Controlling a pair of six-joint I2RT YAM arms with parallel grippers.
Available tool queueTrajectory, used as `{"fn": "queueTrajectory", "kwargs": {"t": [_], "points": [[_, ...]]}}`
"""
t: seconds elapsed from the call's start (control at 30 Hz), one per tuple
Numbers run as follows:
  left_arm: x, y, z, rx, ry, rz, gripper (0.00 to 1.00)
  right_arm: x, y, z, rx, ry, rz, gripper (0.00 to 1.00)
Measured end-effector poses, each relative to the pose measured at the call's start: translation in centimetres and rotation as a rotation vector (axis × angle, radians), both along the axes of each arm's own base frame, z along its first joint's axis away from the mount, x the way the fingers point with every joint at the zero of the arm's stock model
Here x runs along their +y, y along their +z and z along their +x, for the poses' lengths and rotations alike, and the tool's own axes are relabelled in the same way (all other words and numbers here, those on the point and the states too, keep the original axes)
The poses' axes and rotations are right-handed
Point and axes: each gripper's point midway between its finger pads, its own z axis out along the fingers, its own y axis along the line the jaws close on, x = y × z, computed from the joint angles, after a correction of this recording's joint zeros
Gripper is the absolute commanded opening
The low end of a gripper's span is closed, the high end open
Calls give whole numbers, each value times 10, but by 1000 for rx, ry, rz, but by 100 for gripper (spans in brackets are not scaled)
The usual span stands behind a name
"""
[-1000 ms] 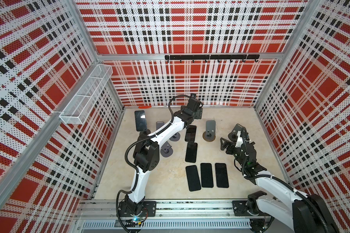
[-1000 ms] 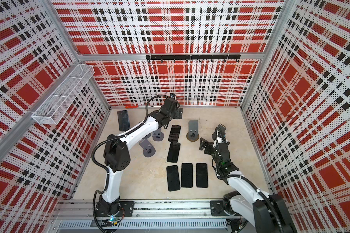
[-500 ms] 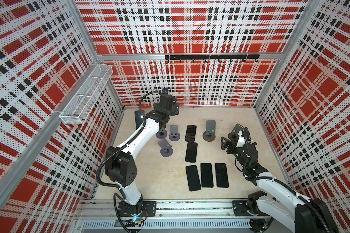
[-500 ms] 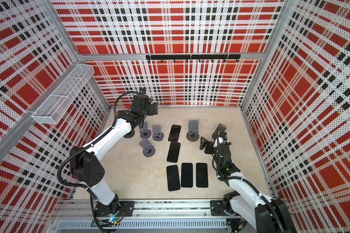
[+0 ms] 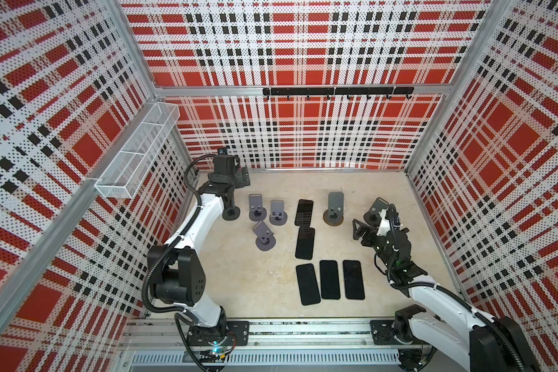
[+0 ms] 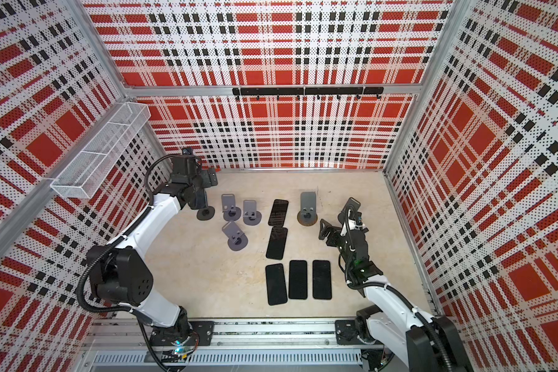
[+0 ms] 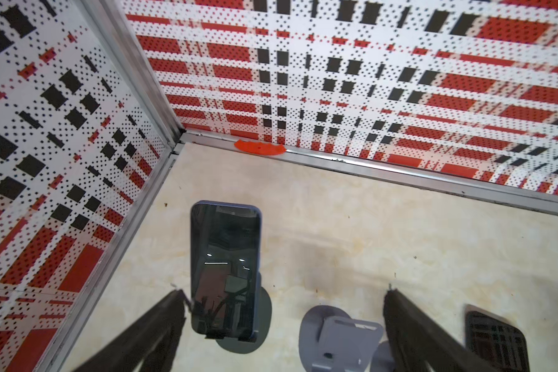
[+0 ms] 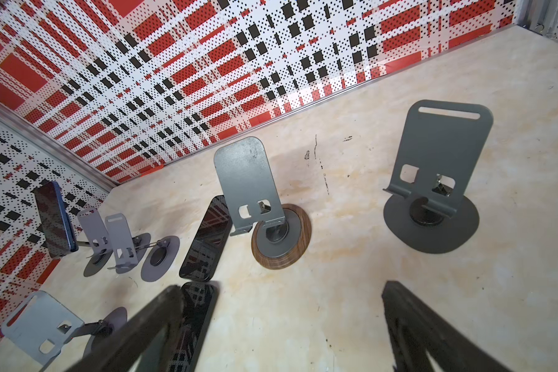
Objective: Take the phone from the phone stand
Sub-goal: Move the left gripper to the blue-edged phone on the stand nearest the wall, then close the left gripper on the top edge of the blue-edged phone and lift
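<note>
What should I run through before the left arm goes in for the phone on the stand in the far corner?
1. Phone seated upright on its phone stand: ok.
2. Left gripper open, nothing held: ok.
3. Phone centred between the fingers: not ok. In the left wrist view it sits close beside one finger.
4. Gap free of other things: not ok. An empty grey stand also shows between the fingers in that view.
5. Fingers down at phone height: not ok. They are still above it.
6. Right gripper open, empty, and away from that corner: ok.
</note>
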Motion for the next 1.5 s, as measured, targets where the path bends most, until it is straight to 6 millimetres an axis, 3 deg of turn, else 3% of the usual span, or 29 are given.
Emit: {"fn": "queueTrajectory", "kwargs": {"t": [0.17, 0.47, 0.63, 0.93, 1.33, 1.5], "points": [[37, -9, 4, 21, 42, -8, 98, 0, -1, 0, 3, 0, -1, 100], [39, -48, 37, 147, 33, -12, 98, 0, -1, 1, 0, -2, -2, 100], [41, -70, 32, 225, 46, -11, 98, 0, -1, 1, 0, -2, -2, 100], [52, -63, 38, 224, 54, 6, 98, 0, -1, 1, 0, -3, -2, 100], [52, -71, 56, 238, 10, 44, 98, -2, 0, 1, -1, -10, -6, 100], [55, -85, 58, 271, 3, 57, 98, -2, 0, 1, -1, -11, -6, 100]]}}
